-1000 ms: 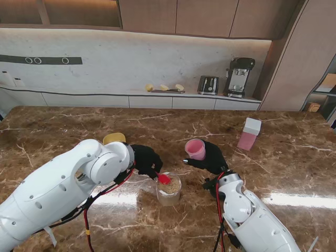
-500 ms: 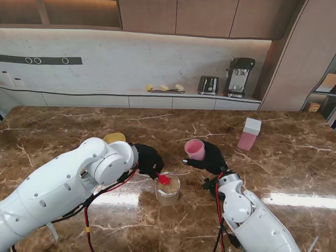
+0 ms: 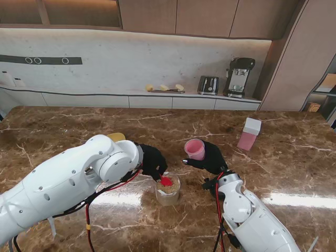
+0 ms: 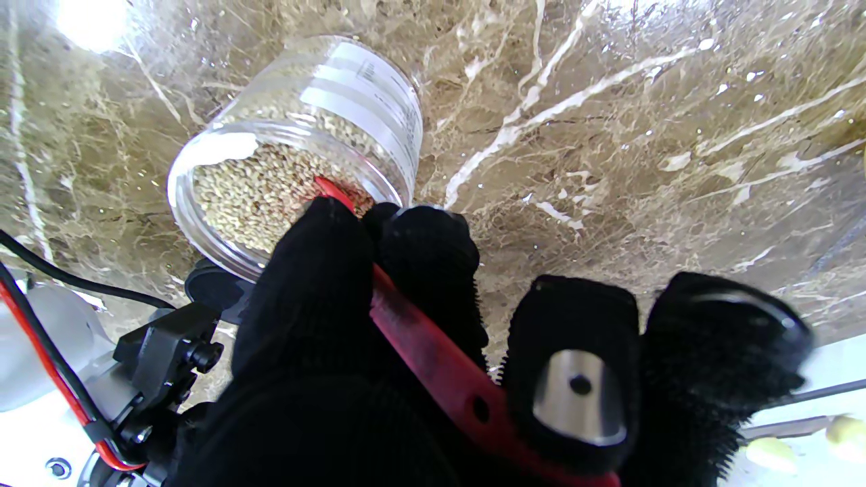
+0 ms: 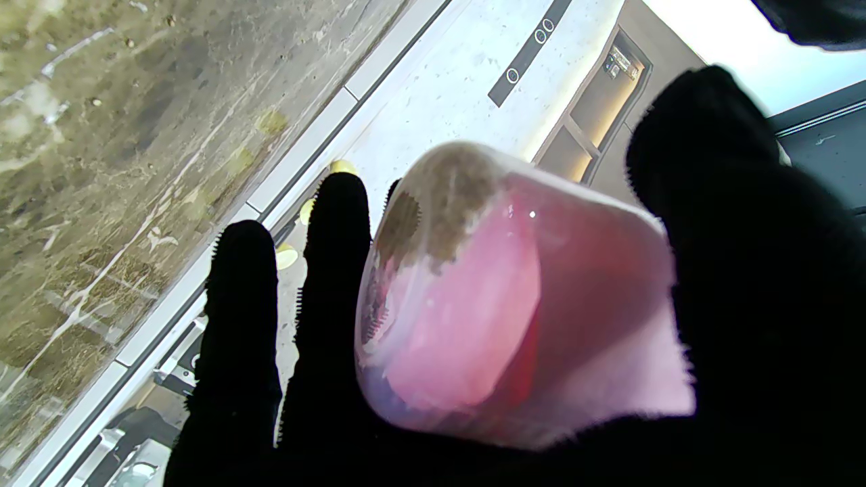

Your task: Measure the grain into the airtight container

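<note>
While over jar rim (image 3: 168, 177), red scoop (image 3: 165, 180)

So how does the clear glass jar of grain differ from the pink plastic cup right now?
The clear glass jar stands on the brown marble table; the pink plastic cup is held off it in the right hand. The jar holds grain, with the left hand's red scoop at its mouth; the cup's contents are unclear. Both are open-topped.

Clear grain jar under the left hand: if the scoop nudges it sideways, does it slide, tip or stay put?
The clear round grain jar looks well filled, so it is probably heavy enough to resist tipping. It stands on polished marble table, so a push would likely slide it. No hand steadies it: the left hand holds the red scoop, the right hand a pink cup.
</note>
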Controlling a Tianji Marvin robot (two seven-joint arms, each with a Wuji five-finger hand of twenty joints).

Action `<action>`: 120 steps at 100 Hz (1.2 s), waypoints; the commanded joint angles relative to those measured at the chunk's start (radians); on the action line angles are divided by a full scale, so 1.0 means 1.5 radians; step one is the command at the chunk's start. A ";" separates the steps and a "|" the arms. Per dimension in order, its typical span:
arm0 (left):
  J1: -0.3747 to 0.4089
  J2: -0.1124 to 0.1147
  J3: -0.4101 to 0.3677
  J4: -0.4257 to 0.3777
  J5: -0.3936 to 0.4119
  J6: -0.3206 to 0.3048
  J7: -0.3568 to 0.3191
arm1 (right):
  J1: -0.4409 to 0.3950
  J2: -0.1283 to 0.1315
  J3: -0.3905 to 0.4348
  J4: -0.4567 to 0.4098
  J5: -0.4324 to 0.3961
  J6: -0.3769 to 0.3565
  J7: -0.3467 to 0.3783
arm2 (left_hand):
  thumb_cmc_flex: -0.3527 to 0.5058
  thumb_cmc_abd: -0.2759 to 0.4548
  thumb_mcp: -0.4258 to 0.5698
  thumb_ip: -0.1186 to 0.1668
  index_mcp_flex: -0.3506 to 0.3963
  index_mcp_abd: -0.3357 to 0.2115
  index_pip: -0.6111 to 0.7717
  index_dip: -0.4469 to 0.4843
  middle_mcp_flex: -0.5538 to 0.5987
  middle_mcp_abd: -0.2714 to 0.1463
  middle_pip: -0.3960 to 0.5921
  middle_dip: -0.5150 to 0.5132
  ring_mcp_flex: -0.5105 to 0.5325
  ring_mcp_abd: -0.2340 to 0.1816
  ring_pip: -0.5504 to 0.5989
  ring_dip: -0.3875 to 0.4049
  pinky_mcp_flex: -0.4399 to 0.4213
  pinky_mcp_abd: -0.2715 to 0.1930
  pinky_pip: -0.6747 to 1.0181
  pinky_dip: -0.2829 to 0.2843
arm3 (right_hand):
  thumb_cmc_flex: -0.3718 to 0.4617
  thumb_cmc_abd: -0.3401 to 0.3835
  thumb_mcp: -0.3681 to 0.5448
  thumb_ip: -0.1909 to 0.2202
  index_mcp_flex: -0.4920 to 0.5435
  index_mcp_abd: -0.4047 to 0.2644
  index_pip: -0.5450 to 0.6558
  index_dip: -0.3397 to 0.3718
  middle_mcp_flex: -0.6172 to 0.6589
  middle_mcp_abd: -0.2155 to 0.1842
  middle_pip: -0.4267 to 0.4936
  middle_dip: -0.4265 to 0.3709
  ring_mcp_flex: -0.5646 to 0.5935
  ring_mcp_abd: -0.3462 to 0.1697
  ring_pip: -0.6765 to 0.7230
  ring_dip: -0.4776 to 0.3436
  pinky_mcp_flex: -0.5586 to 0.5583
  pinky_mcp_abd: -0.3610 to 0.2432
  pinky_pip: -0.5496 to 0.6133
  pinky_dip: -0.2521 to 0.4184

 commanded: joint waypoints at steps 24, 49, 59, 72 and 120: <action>-0.011 0.002 0.022 0.015 -0.019 0.011 -0.001 | -0.005 -0.002 0.001 0.000 0.003 0.000 0.008 | 0.022 0.008 0.053 0.020 0.007 -0.016 0.022 -0.003 0.041 -0.029 0.025 -0.005 0.035 -0.025 0.084 -0.005 0.027 0.000 0.063 -0.007 | 0.050 0.135 0.128 -0.016 0.060 -0.094 0.041 0.007 -0.001 -0.010 -0.001 0.003 0.008 -0.005 0.004 0.002 -0.007 0.001 -0.011 0.001; 0.008 -0.001 0.006 0.015 -0.012 0.018 0.011 | -0.005 -0.002 0.000 0.000 0.003 0.001 0.009 | 0.020 0.007 0.056 0.019 0.006 -0.017 0.022 -0.003 0.040 -0.029 0.025 -0.005 0.035 -0.025 0.084 -0.005 0.027 0.000 0.063 -0.008 | 0.050 0.135 0.127 -0.016 0.060 -0.094 0.042 0.007 -0.001 -0.009 0.000 0.004 0.008 -0.004 0.004 0.003 -0.007 0.001 -0.010 0.001; 0.010 0.000 0.005 0.012 -0.007 0.021 0.009 | -0.005 -0.002 -0.001 -0.001 0.004 0.002 0.010 | 0.020 0.006 0.058 0.019 0.007 -0.014 0.022 -0.004 0.040 -0.029 0.025 -0.005 0.035 -0.025 0.084 -0.005 0.027 0.000 0.063 -0.008 | 0.050 0.135 0.127 -0.016 0.060 -0.093 0.042 0.007 -0.001 -0.009 0.000 0.004 0.008 -0.005 0.004 0.003 -0.007 0.001 -0.010 0.001; 0.005 0.001 0.013 0.014 -0.009 0.027 0.006 | -0.004 -0.002 -0.002 0.000 0.004 0.001 0.011 | 0.020 0.006 0.060 0.019 0.007 -0.011 0.022 -0.005 0.040 -0.028 0.025 -0.005 0.035 -0.025 0.084 -0.005 0.027 0.000 0.063 -0.008 | 0.050 0.135 0.127 -0.016 0.059 -0.094 0.041 0.007 -0.001 -0.009 -0.001 0.003 0.008 -0.005 0.004 0.003 -0.007 0.001 -0.011 0.001; -0.033 -0.001 0.060 0.032 -0.068 0.058 0.014 | -0.005 -0.003 -0.002 0.000 0.005 0.002 0.009 | 0.017 0.003 0.067 0.018 0.007 -0.003 0.023 -0.011 0.041 -0.028 0.026 -0.005 0.035 -0.025 0.084 -0.005 0.027 0.000 0.064 -0.009 | 0.049 0.135 0.128 -0.016 0.058 -0.094 0.041 0.007 -0.002 -0.009 -0.001 0.003 0.008 -0.005 0.004 0.002 -0.008 0.001 -0.011 0.001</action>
